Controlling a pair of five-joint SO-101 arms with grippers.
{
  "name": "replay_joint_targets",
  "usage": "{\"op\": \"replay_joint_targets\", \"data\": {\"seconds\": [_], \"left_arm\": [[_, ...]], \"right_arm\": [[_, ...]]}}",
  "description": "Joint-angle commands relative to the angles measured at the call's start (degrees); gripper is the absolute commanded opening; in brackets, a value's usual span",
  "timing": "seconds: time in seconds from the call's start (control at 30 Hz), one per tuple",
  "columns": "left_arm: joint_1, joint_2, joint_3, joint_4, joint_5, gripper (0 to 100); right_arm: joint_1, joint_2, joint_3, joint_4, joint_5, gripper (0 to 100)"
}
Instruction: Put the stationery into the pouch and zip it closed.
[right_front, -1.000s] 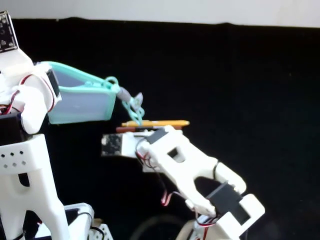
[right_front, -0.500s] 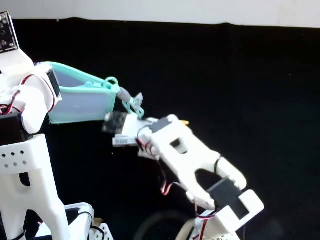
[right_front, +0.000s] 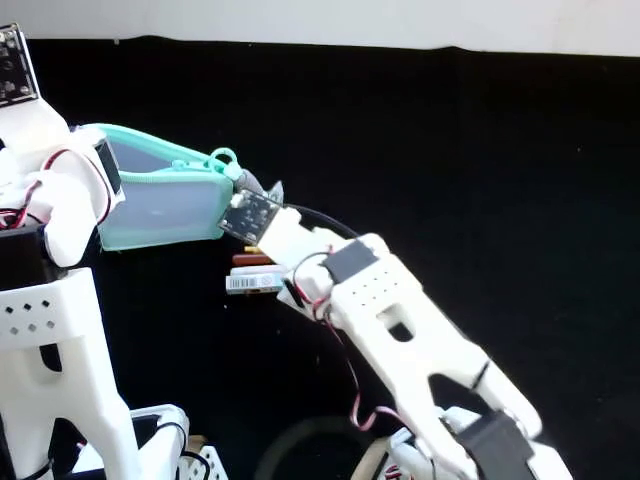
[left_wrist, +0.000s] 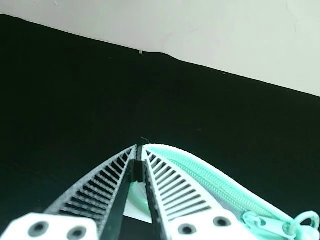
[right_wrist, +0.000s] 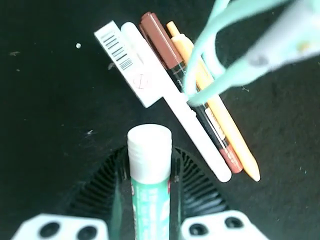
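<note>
We see the left pincer pinched tight on the rim of the mint pouch, which it holds at the left. The right pincer stands narrowly parted, gripping a glue stick just beside the pouch's zipper end. Below it, a white pen, a brown pen and an orange pen lie side by side on the black table.

Barcode on white label, digits too small to read. Print on brown pen illegible.
</note>
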Motion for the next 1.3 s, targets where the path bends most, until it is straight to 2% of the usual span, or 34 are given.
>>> {"op": "replay_joint_targets", "data": {"seconds": [0.0,0.23,0.6,0.9,1.03,1.27], "left_arm": [[0.3,1.3,2.8,2.0,-0.2,1],[0.3,1.3,2.8,2.0,-0.2,1],[0.3,1.3,4.4,1.7,-0.2,1],[0.3,0.8,5.7,1.6,-0.2,1],[0.3,0.9,5.7,1.6,-0.2,1],[0.3,1.2,5.7,1.6,-0.2,1]], "right_arm": [[-0.7,-7.3,0.8,1.3,-3.0,0.6],[-0.7,-14.5,-0.3,0.7,-10.5,0.6],[-0.7,-18.3,-16.7,0.8,-22.7,0.6],[-2.0,-17.3,-29.5,-2.2,-31.7,0.6],[-4.6,-13.4,-35.1,-3.6,-34.9,0.6],[-4.8,-6.4,-43.6,-8.0,-40.9,0.6]]}}
